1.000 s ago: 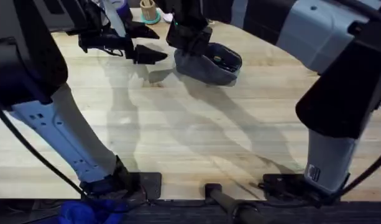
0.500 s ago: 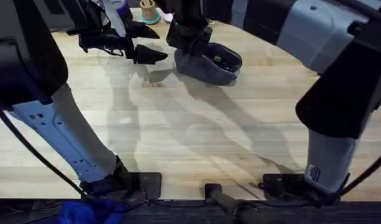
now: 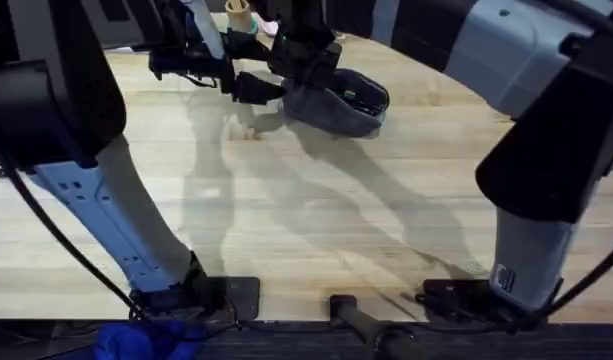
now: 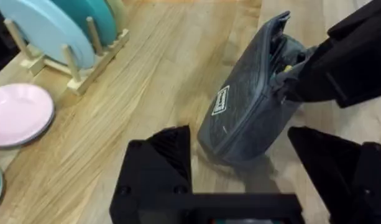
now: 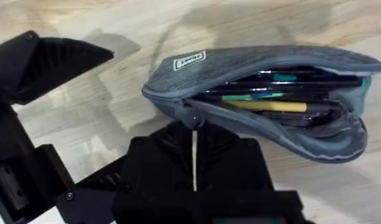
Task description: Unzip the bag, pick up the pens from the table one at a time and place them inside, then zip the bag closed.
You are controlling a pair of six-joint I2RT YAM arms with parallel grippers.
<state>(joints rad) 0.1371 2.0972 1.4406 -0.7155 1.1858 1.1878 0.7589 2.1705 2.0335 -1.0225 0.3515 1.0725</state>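
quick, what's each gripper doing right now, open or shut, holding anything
Left gripper: open, holding nothing, its fingers either side of the near end of the bag.
Right gripper: at the bag's open edge by the zipper; shut.

The left claw (image 4: 240, 180) hangs just above the pale wooden desk (image 4: 159, 68), its two black fingers (image 4: 168, 155) spread wide apart. Between them lies the near end of the grey-blue bag (image 4: 249, 112), which rests on the desk with a small white label on its side and its zipper gaping along the upper edge. The right claw (image 4: 289, 84), black and blocky, is at the bag's open edge, touching the fabric there. Farther off stands a wooden rack (image 4: 84, 62) holding upright light blue and teal plates, and beside it a pink plate (image 4: 19, 115) lies flat.
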